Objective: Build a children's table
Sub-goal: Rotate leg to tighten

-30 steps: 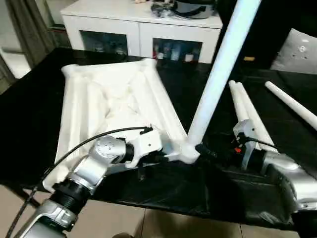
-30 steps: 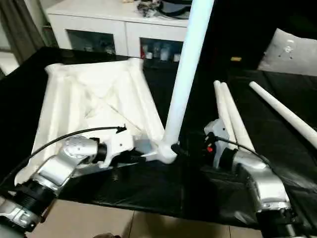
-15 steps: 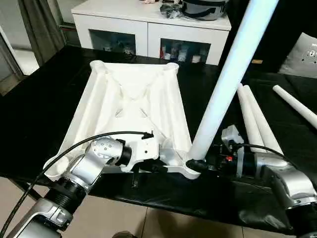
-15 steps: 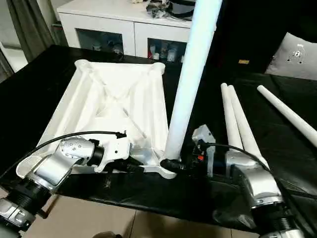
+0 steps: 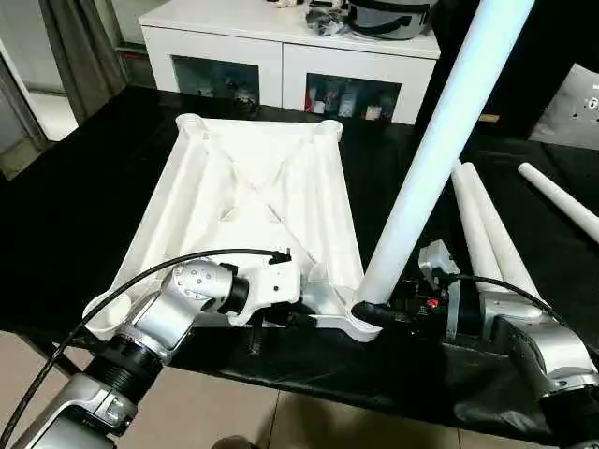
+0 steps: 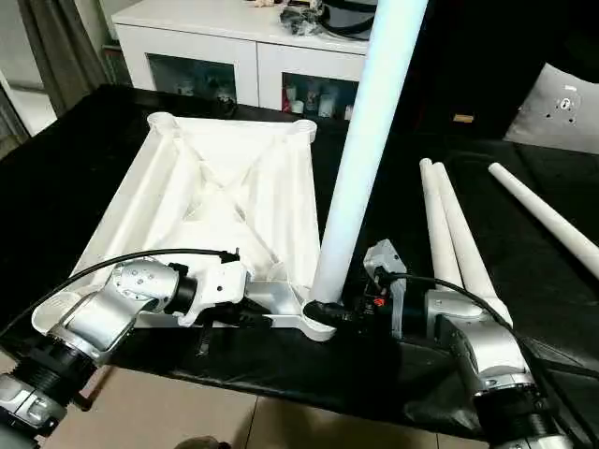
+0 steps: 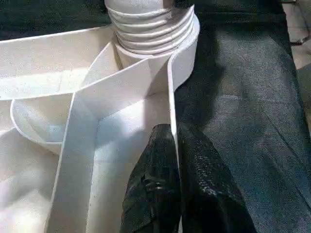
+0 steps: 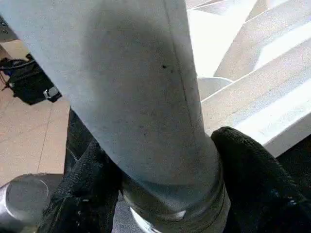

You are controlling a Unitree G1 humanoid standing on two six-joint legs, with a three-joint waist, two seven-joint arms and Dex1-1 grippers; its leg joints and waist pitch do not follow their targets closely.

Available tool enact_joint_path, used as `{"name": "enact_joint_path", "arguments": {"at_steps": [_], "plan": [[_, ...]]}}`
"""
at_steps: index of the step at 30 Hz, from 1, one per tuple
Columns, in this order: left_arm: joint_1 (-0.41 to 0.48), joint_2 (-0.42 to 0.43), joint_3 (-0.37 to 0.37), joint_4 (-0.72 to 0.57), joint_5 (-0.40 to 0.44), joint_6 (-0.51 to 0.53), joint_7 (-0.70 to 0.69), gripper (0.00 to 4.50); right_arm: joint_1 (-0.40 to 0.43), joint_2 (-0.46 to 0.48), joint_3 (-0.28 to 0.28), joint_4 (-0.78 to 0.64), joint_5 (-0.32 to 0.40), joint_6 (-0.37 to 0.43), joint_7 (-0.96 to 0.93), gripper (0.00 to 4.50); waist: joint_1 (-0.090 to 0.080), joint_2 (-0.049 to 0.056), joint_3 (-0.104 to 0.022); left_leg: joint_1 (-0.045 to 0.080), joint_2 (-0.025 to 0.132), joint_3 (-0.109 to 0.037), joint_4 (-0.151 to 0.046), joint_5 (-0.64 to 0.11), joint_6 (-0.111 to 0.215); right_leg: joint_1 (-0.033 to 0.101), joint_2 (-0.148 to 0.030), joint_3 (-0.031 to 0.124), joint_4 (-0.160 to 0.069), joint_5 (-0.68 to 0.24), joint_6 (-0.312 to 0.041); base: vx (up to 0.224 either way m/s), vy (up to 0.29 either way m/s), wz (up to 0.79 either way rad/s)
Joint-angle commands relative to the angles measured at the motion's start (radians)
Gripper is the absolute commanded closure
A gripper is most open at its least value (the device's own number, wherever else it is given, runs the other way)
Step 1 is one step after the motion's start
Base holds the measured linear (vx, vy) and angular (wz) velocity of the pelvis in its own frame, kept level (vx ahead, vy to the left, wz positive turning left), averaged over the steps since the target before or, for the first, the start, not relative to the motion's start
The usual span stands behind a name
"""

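The white table top [image 5: 253, 206] lies upside down on the black table, ribbed underside up. One long white leg [image 5: 440, 140] stands in its near right corner socket [image 5: 360, 323], leaning slightly right; its threaded end [image 7: 150, 24] sits in the socket. My right gripper [image 5: 374, 311] is shut around the base of that leg [image 8: 160, 121], one finger [image 8: 252, 179] on each side. My left gripper [image 5: 314, 318] is shut on the top's thin near wall [image 7: 172, 97] just beside that corner, its black fingers [image 7: 150, 184] pinching the wall.
Two loose legs [image 5: 482, 224] lie side by side right of the top, and a third [image 5: 557, 196] lies farther right. A white cabinet [image 5: 281, 56] with glass doors stands behind, a pale cushion [image 5: 576, 103] at the far right. The table's front edge [image 5: 309, 383] runs under my forearms.
The whole picture has shifted since a second ago, so the camera moved. Both grippers keep their holds and the leg still stands in the corner socket.
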Motion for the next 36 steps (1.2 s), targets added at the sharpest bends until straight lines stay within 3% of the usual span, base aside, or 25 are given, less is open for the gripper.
{"name": "enact_joint_path", "arguments": {"at_steps": [1, 5, 9, 10, 11, 12, 13, 14, 17, 19, 20, 21, 22, 23, 26, 29, 34, 36], "plan": [[0.015, -0.002, -0.05, 0.022, 0.027, 0.008, -0.029, 4.5, 0.027, 0.012, 0.02, -0.014, 0.016, 0.025, 0.006, 1.86, -0.003, -0.002, -0.048, 0.034, 0.065, -0.028, -0.063, -0.258, 0.02, 0.02, -0.075, 0.027, -0.069, -0.087, -0.204, 0.0, 0.0, 0.0], [0.02, -0.016, -0.038, 0.01, 0.012, 0.049, -0.017, 4.5, 0.057, 0.027, 0.019, -0.034, 0.026, 0.035, -0.01, 1.86, -0.004, -0.001, -0.043, 0.038, 0.066, -0.029, -0.069, -0.312, 0.001, 0.017, -0.077, 0.029, -0.077, -0.148, -0.201, 0.0, 0.0, 0.0], [0.015, -0.078, 0.0, 0.02, 0.019, 0.155, 0.111, 4.5, 0.066, 0.105, -0.016, -0.005, 0.006, 0.013, -0.153, 1.86, -0.011, 0.001, -0.038, 0.043, 0.065, -0.031, -0.076, -0.37, -0.022, 0.012, -0.079, 0.032, -0.085, -0.223, -0.192, 0.0, 0.0, 0.0], [0.013, -0.107, 0.016, 0.029, 0.019, 0.193, 0.16, 4.5, 0.06, 0.137, -0.03, 0.021, -0.015, -0.005, -0.219, 1.86, -0.017, 0.0, -0.03, 0.045, 0.063, -0.032, -0.079, -0.418, -0.041, 0.006, -0.082, 0.032, -0.091, -0.302, -0.188, 0.0, 0.0, 0.0], [0.012, -0.126, 0.026, 0.032, 0.018, 0.216, 0.191, 4.5, 0.053, 0.159, -0.04, 0.043, -0.031, -0.018, -0.269, 1.86, -0.022, -0.003, -0.023, 0.057, 0.059, -0.039, -0.077, -0.492, -0.058, 0.001, -0.09, 0.031, -0.109, -0.458, -0.16, -0.057, 0.009, -0.04], [0.011, -0.135, 0.03, 0.034, 0.017, 0.226, 0.205, 4.5, 0.05, 0.169, -0.044, 0.054, -0.039, -0.023, -0.293, 1.86, -0.028, -0.002, -0.023, 0.059, 0.059, -0.044, -0.079, -0.518, -0.065, -0.003, -0.093, 0.032, -0.112, -0.513, -0.148, -0.057, 0.009, -0.04], [0.009, -0.169, 0.047, 0.037, 0.017, 0.265, 0.255, 4.5, 0.039, 0.203, -0.064, 0.085, -0.06, -0.037, -0.375, 1.87, -0.037, 0.005, -0.024, 0.052, 0.058, -0.055, -0.085, -0.529, -0.074, 0.009, -0.095, 0.026, -0.114, -0.559, -0.117, 0.0, 0.0, 0.0], [0.001, -0.26, 0.079, 0.024, 0.018, 0.362, 0.377, 4.5, 0.003, 0.292, -0.133, 0.152, -0.079, -0.055, -0.591, 1.87, -0.046, 0.002, -0.026, 0.057, 0.06, -0.051, -0.087, -0.543, -0.081, 0.0, -0.092, 0.027, -0.118, -0.55, -0.11, 0.0, 0.0, 0.0], [-0.004, -0.309, 0.09, 0.011, 0.022, 0.41, 0.434, 4.5, -0.017, 0.342, -0.184, 0.179, -0.071, -0.052, -0.71, 1.87, -0.072, 0.0, -0.028, 0.05, 0.054, -0.058, -0.09, -0.545, -0.084, 0.002, -0.087, 0.02, -0.117, -0.523, -0.109, 0.0, 0.0, 0.0], [-0.006, -0.346, 0.089, -0.006, 0.034, 0.441, 0.473, 4.5, -0.022, 0.371, -0.204, 0.187, -0.074, -0.034, -0.778, 1.87, -0.076, 0.001, -0.029, 0.056, 0.053, -0.051, -0.085, -0.547, -0.068, -0.007, -0.083, 0.025, -0.124, -0.497, -0.109, 0.0, 0.0, 0.0], [-0.006, -0.352, 0.082, -0.014, 0.045, 0.444, 0.482, 4.5, -0.02, 0.381, -0.202, 0.189, -0.084, -0.049, -0.794, 1.87, -0.078, 0.001, -0.029, 0.053, 0.052, -0.05, -0.085, -0.535, -0.056, -0.006, -0.084, 0.027, -0.126, -0.491, -0.106, 0.0, 0.0, 0.0], [-0.007, -0.357, 0.077, -0.019, 0.053, 0.448, 0.49, 4.5, -0.019, 0.39, -0.202, 0.191, -0.094, -0.063, -0.805, 1.87, -0.078, 0.002, -0.029, 0.05, 0.052, -0.05, -0.086, -0.527, -0.053, -0.004, -0.083, 0.027, -0.125, -0.484, -0.103, 0.0, 0.0, 0.0], [-0.006, -0.352, 0.073, -0.022, 0.06, 0.447, 0.487, 4.5, -0.017, 0.397, -0.206, 0.194, -0.097, -0.076, -0.818, 1.31, -0.078, 0.004, -0.031, 0.049, 0.053, -0.049, -0.087, -0.516, -0.05, -0.004, -0.082, 0.028, -0.124, -0.459, -0.102, 0.0, 0.0, 0.0], [-0.006, -0.348, 0.073, -0.022, 0.06, 0.449, 0.488, 4.5, -0.016, 0.401, -0.207, 0.195, -0.103, -0.09, -0.825, 1.17, -0.078, 0.004, -0.033, 0.047, 0.053, -0.047, -0.088, -0.503, -0.047, -0.002, -0.079, 0.028, -0.121, -0.422, -0.106, 0.0, 0.0, 0.0], [-0.008, -0.328, 0.066, -0.021, 0.076, 0.445, 0.485, 4.5, -0.018, 0.409, -0.216, 0.196, -0.113, -0.116, -0.838, 1.11, -0.076, 0.006, -0.037, 0.044, 0.056, -0.042, -0.089, -0.463, -0.037, 0.001, -0.075, 0.029, -0.114, -0.319, -0.128, 0.0, 0.0, 0.0], [-0.01, -0.323, 0.057, -0.022, 0.093, 0.45, 0.498, 4.5, -0.022, 0.402, -0.214, 0.193, -0.125, -0.14, -0.843, 0.74, -0.075, 0.007, -0.039, 0.039, 0.055, -0.039, -0.09, -0.422, -0.027, 0.009, -0.074, 0.029, -0.11, -0.267, -0.138, 0.0, 0.0, 0.0], [-0.006, -0.302, 0.044, -0.022, 0.098, 0.445, 0.479, 4.5, 0.001, 0.335, -0.159, 0.157, -0.157, -0.191, -0.739, 0.3, -0.059, 0.006, -0.047, 0.03, 0.056, -0.032, -0.078, -0.298, 0.009, 0.021, -0.074, 0.028, -0.096, -0.107, -0.158, 0.0, 0.0, 0.0], [-0.003, -0.28, 0.036, -0.016, 0.1, 0.426, 0.463, 4.5, 0.014, 0.297, -0.162, 0.14, -0.144, -0.198, -0.687, 0.19, -0.053, 0.005, -0.05, 0.023, 0.054, -0.031, -0.071, -0.236, 0.035, 0.026, -0.071, 0.026, -0.088, -0.028, -0.161, 0.0, 0.0, 0.0]]}}
